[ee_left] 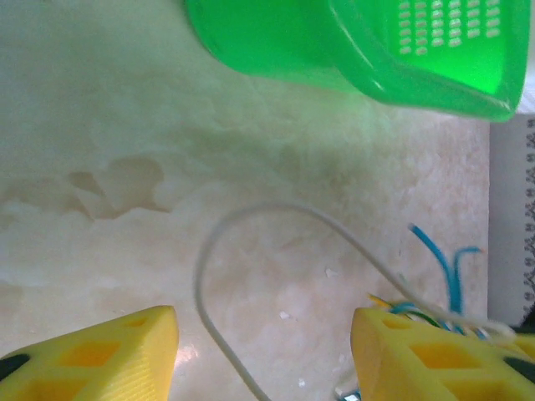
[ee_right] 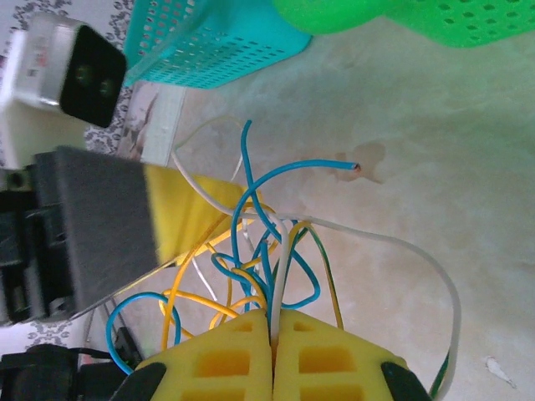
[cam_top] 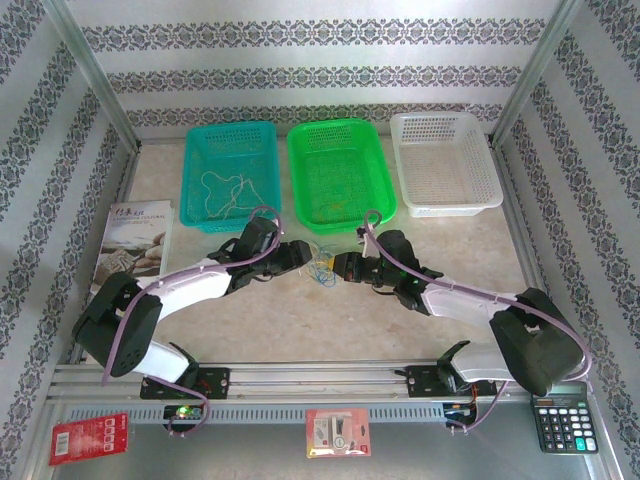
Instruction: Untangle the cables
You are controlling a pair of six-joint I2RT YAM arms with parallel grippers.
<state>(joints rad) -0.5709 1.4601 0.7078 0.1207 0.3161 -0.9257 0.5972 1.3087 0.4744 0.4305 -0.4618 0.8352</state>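
While left gripper (ee_left: pixel 263 338) stands parted, right gripper (ee_right: pixel 272 334) clamps the cables (ee_right: pixel 251 242).

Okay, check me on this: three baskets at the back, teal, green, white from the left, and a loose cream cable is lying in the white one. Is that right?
Not quite. The baskets stand in that order, but the loose cream cable lies in the teal basket, not in the white basket. The top external view shows it.
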